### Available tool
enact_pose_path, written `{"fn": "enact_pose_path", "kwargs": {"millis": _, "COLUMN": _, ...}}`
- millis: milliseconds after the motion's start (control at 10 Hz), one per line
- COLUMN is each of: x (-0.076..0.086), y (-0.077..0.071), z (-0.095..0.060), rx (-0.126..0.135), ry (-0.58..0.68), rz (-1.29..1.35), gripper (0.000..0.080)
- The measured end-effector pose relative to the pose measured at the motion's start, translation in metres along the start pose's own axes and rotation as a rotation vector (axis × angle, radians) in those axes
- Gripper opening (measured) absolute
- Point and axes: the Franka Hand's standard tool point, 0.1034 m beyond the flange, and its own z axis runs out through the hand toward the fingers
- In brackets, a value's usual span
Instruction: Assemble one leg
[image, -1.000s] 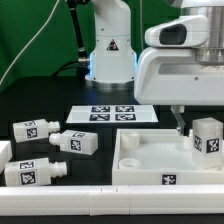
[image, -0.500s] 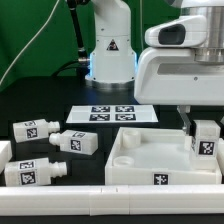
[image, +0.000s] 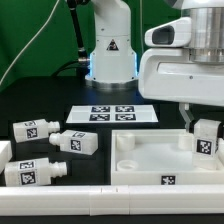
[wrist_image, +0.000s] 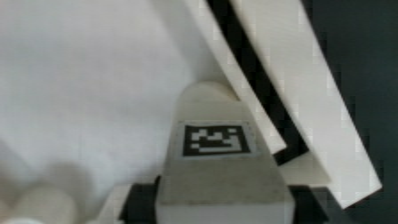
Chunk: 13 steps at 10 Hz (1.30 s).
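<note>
My gripper (image: 200, 122) is shut on a white leg (image: 206, 139) with a black-and-white tag, holding it upright over the tray's corner at the exterior view's right. The large white tray-like panel (image: 150, 160) lies on the table below it. In the wrist view the leg (wrist_image: 217, 150) fills the space between my dark fingers (wrist_image: 153, 200), with the tray's rim (wrist_image: 267, 60) running beside it. Three more legs lie on the exterior view's left: one (image: 32, 129), another (image: 76, 141) and a third (image: 34, 172).
The marker board (image: 113, 113) lies on the table behind the tray. The arm's white base (image: 109, 55) stands at the back. A white rail (image: 100, 195) runs along the front edge.
The tray has shifted and turned slightly on the table. The leg in my gripper has stayed at about the same height at the tray's right corner.
</note>
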Motion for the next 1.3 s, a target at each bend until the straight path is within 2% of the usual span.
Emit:
{"fn": "enact_pose_path", "kwargs": {"millis": 300, "x": -0.005, "y": -0.003, "z": 0.001, "rx": 0.021, "ry": -0.021, "rz": 0.416, "gripper": 0.0284}}
{"fn": "enact_pose_path", "kwargs": {"millis": 400, "x": -0.009, "y": -0.007, "z": 0.0, "rx": 0.007, "ry": -0.028, "rz": 0.492, "gripper": 0.0284}}
{"fn": "enact_pose_path", "kwargs": {"millis": 600, "x": -0.01, "y": -0.008, "z": 0.0, "rx": 0.006, "ry": -0.031, "rz": 0.595, "gripper": 0.0284}}
{"fn": "enact_pose_path", "kwargs": {"millis": 700, "x": -0.01, "y": -0.008, "z": 0.0, "rx": 0.006, "ry": -0.031, "rz": 0.563, "gripper": 0.0284}}
{"fn": "enact_pose_path", "kwargs": {"millis": 800, "x": -0.01, "y": -0.007, "z": 0.0, "rx": 0.006, "ry": -0.031, "rz": 0.55, "gripper": 0.0463}}
{"fn": "enact_pose_path", "kwargs": {"millis": 900, "x": -0.01, "y": -0.007, "z": 0.001, "rx": 0.004, "ry": -0.029, "rz": 0.531, "gripper": 0.0463}}
{"fn": "enact_pose_path", "kwargs": {"millis": 1000, "x": -0.009, "y": -0.007, "z": 0.0, "rx": 0.001, "ry": -0.021, "rz": 0.43, "gripper": 0.0583}}
{"fn": "enact_pose_path", "kwargs": {"millis": 1100, "x": -0.009, "y": -0.009, "z": 0.0, "rx": -0.005, "ry": -0.01, "rz": 0.292, "gripper": 0.0583}}
{"fn": "enact_pose_path", "kwargs": {"millis": 1200, "x": -0.008, "y": -0.01, "z": -0.002, "rx": -0.002, "ry": -0.009, "rz": 0.195, "gripper": 0.0638}}
{"fn": "enact_pose_path", "kwargs": {"millis": 1300, "x": -0.007, "y": -0.012, "z": -0.003, "rx": -0.001, "ry": -0.009, "rz": 0.113, "gripper": 0.0646}}
